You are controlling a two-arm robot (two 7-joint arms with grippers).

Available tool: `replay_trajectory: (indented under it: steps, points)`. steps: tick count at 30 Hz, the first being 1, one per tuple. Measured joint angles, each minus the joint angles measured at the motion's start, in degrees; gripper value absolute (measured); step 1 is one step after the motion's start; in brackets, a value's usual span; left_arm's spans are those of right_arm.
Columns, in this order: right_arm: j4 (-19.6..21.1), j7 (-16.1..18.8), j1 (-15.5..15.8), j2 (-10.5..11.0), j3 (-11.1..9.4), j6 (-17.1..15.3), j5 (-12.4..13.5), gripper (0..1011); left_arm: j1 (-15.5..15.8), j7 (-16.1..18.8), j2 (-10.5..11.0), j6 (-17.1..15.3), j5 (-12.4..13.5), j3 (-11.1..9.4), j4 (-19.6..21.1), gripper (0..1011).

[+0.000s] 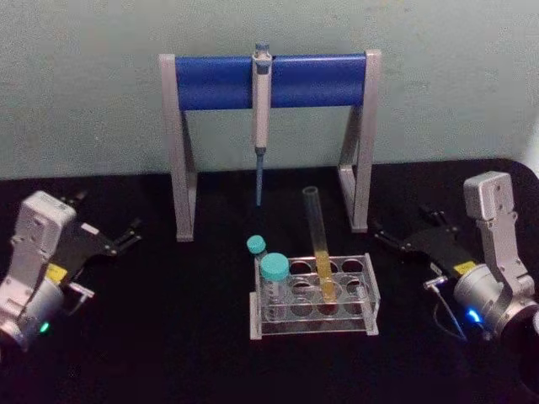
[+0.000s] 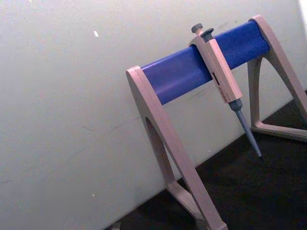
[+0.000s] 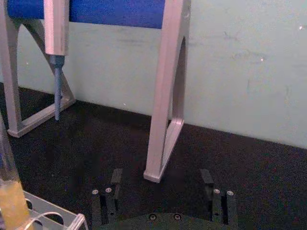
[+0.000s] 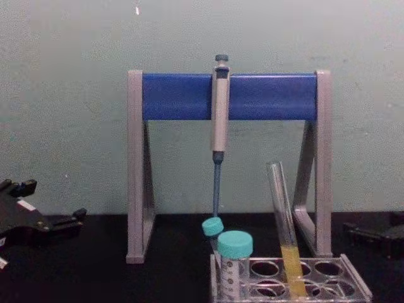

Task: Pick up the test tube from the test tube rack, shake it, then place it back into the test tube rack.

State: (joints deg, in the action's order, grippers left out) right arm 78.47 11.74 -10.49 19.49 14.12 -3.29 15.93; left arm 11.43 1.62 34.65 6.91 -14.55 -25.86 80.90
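Two hands: both idle on the worktop [image 1: 168, 337], either side of the rack.
left hand [image 1: 128, 236]: rests at the worktop's left; fingers small and dark, spread apart.
right hand [image 3: 163, 187]: rests at the right; fingers spread apart with nothing between them, aimed at a leg of the pipette stand [image 1: 269, 80].
test tube [image 1: 319, 244]: stands in the test tube rack [image 1: 313, 296], in a hole of the front row right of middle.
tube axis: long axis near upright, open mouth up, top leaning slightly to the robot's left and away; yellow liquid in the lower part.
cut off: right wrist view shows just the tube's lower part and a rack corner.
hidden: rack's lower part is cropped in the chest view.
teal-capped vials [image 1: 274, 278]: two, in the rack's left holes.
pipette [image 1: 262, 109]: hangs on the stand's blue bar, tip down.
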Motion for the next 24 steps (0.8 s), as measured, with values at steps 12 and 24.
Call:
replay_trajectory:
  steps: [12, 24]
  points:
    - [0.3, 0.0, 0.1, 0.2, 0.2, 0.0, -0.1, 1000, 0.0, 0.0, 0.0, 0.0, 0.0, 0.0, 0.0, 1001]
    - [0.5, 0.0, 0.1, 0.2, 0.2, 0.1, -0.1, 1000, 0.0, 0.0, 0.0, 0.0, 0.0, 0.0, 0.0, 1001]
